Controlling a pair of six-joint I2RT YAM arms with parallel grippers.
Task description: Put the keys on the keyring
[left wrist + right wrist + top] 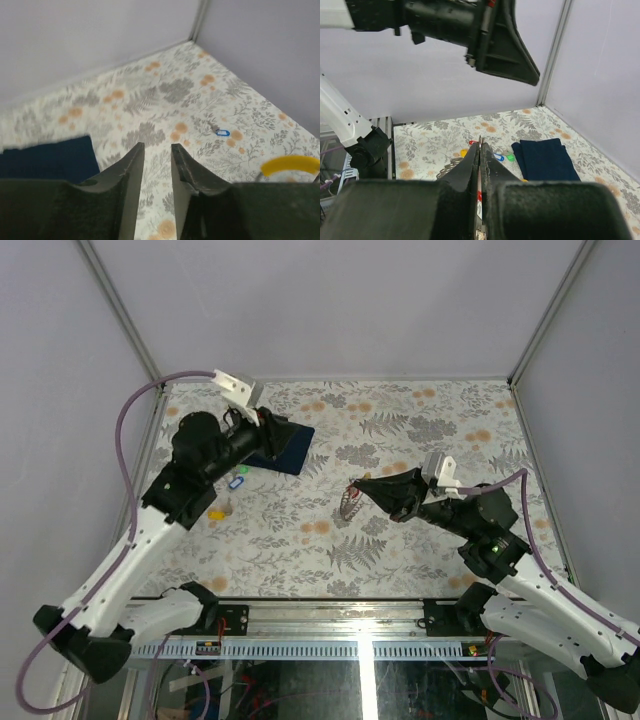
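My right gripper (357, 488) is shut on the thin metal keyring (349, 503), held above the middle of the table. In the right wrist view a thin metal edge sits between my shut fingertips (480, 145), a red tag (479, 195) lies between the jaws, and a coiled loop hangs to their left. Loose keys with blue (237, 481) and yellow (215, 513) tags lie on the table under my left arm. The right wrist view also shows the yellow (464, 152), blue (498, 157) and green (510, 157) tags. My left gripper (268, 423) is open and empty above the dark blue cloth (285, 447).
The left wrist view shows the open gripper (157, 147), the cloth (50, 159) at left, a small blue tag (223, 133) farther off and a yellow curved piece (290, 164) by the gripper body. Grey walls enclose the floral table (420, 420). The left arm (470, 25) hangs high in the right wrist view.
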